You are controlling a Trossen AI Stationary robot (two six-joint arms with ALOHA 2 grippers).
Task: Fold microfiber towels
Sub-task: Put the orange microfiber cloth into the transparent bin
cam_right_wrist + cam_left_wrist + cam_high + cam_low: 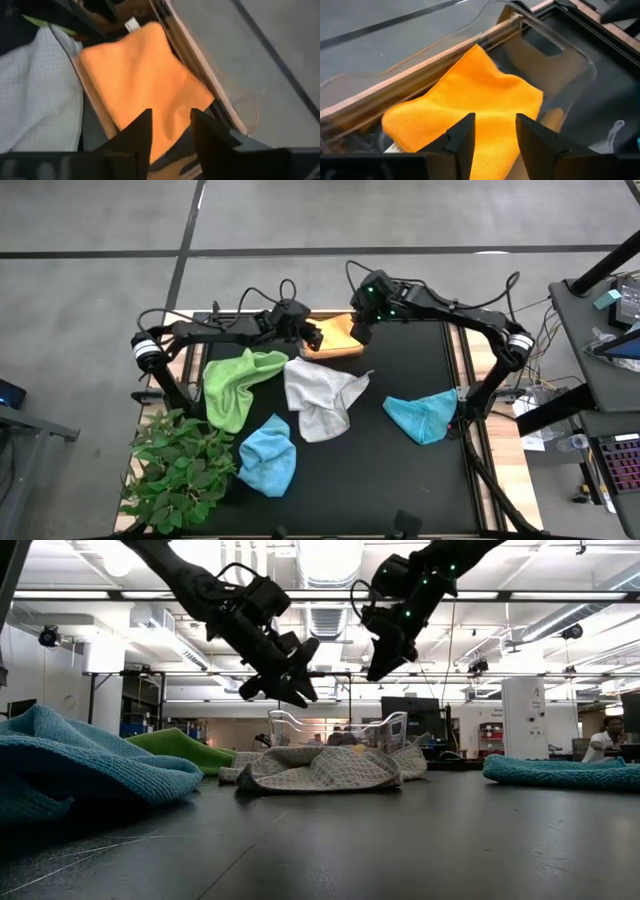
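Note:
A yellow-orange towel (470, 100) lies flat inside the clear plastic bin (560, 55) at the table's far edge; it also shows as the orange towel (145, 75) in the right wrist view. My left gripper (495, 135) hangs open above the towel's left side, nothing between its fingers. My right gripper (170, 130) hangs open above its right side, higher up. On the black mat lie a lime green towel (238, 383), a grey-white towel (320, 402), a light blue towel (268, 455) and a teal towel (425, 415), all crumpled.
A leafy green plant (180, 470) stands at the table's near left corner. In the low view the bin (335, 730) stands behind the grey-white towel (320, 768), with both grippers well above it. Bare black mat (400, 480) lies at the near right.

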